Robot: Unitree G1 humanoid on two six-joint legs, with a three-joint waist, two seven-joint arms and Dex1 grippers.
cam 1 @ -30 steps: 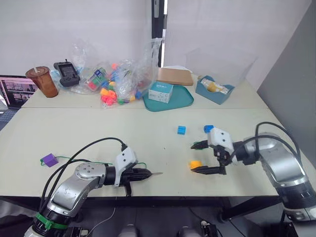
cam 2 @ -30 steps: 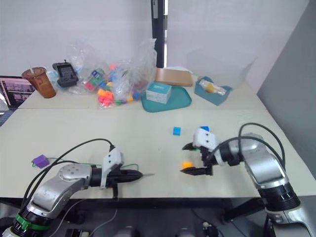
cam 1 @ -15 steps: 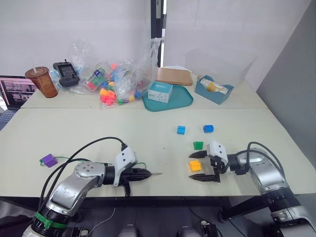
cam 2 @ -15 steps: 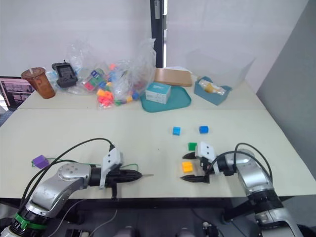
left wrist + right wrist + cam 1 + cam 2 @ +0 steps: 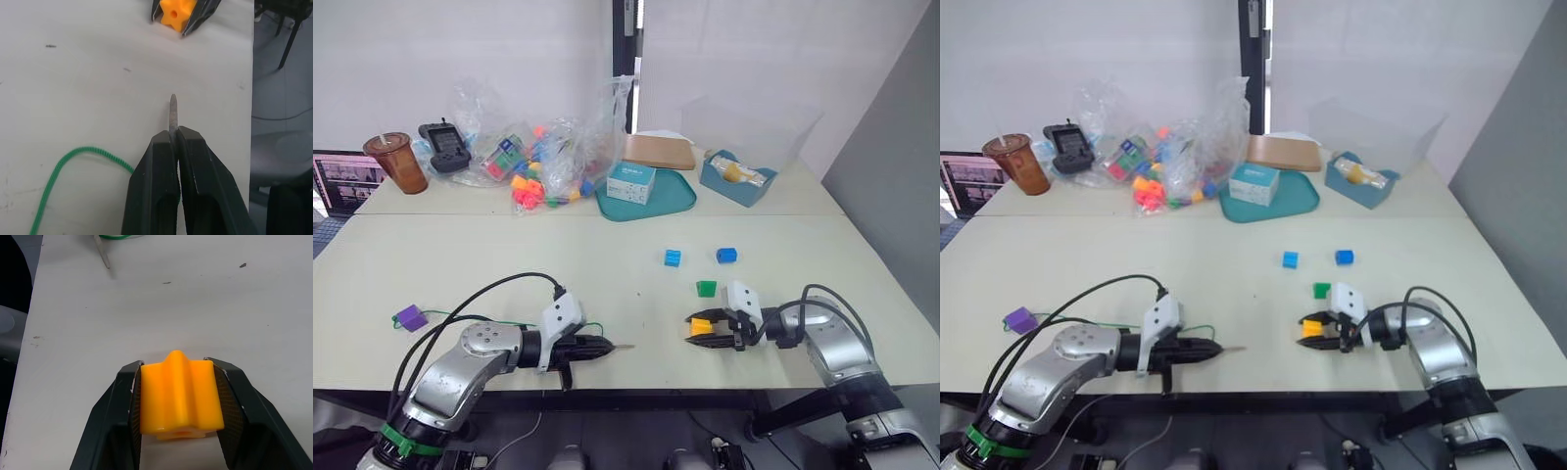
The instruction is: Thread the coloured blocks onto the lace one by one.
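Near the bench's [image 5: 460,255] front edge, right gripper [image 5: 178,404] pinches the orange-yellow block [image 5: 179,394]. Left gripper [image 5: 173,139], also by that edge, is pressed together on the lace's [image 5: 73,159] grey tip [image 5: 172,110], pointing toward the block.

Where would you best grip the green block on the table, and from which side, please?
Take the green block across its two flat sides, coming down from above. It lies alone on the table, behind the right pincer, with room around it; the blue blocks sit well apart.
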